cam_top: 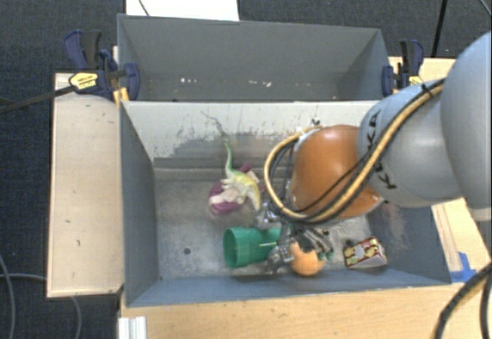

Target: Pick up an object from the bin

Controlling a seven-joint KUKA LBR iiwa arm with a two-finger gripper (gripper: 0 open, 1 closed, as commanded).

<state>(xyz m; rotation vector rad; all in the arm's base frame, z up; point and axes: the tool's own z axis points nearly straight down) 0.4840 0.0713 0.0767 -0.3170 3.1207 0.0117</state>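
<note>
Green cup lies on its side at lower centre, the gripper at its base beside an orange ball; whether it pinches, I cannot tell; next, probably close and lift

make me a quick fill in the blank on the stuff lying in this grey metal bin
1. The green plastic cup lies on its ___.
2. The gripper is low between that cup and a small round ___ ball.
3. The printed flat packet lies to the ball's ___ in the view.

Missing words: side; orange; right.
</note>
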